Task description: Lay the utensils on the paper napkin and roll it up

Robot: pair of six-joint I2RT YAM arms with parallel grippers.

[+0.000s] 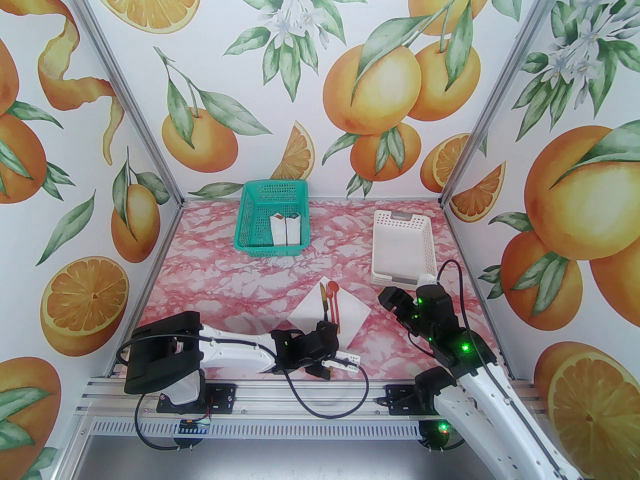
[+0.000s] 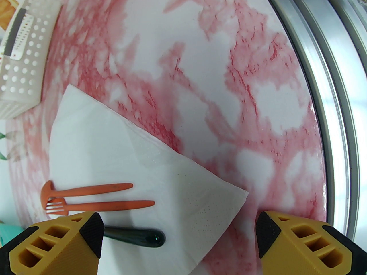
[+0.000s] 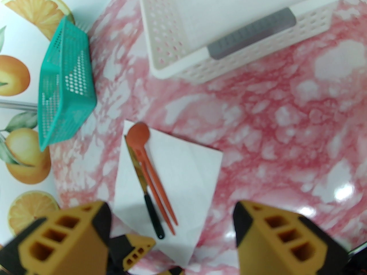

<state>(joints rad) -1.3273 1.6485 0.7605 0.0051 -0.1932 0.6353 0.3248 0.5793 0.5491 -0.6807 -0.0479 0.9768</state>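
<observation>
1. In the top view, the paper napkin (image 1: 357,310) lies as a white diamond on the pink marbled table (image 1: 225,278), close to the front edge and between the two arms. The left arm's wrist covers its near corner and the handle ends of the utensils (image 1: 330,300).
2. The three utensils lie side by side on the left part of the napkin, heads pointing away from the arms. The knife (image 2: 137,236) is leftmost, the fork (image 2: 114,205) is in the middle and the spoon (image 2: 86,190) is on the right.
3. In the left wrist view only the knife's dark handle end shows. Its blade is hidden behind one yellow finger (image 2: 57,248).
4. The left gripper (image 2: 179,233) has its jaws spread wide and holds nothing. It straddles the napkin's near corner. Whether the tips touch the paper cannot be told.
5. The right gripper (image 3: 172,222) is also spread wide and empty, raised to the right of the napkin. Its own view is blurred.
6. The right arm hides the near corner of the white basket (image 1: 378,248). At the back, the green basket (image 1: 245,218) holds two white wrapped bundles (image 1: 286,229).
</observation>
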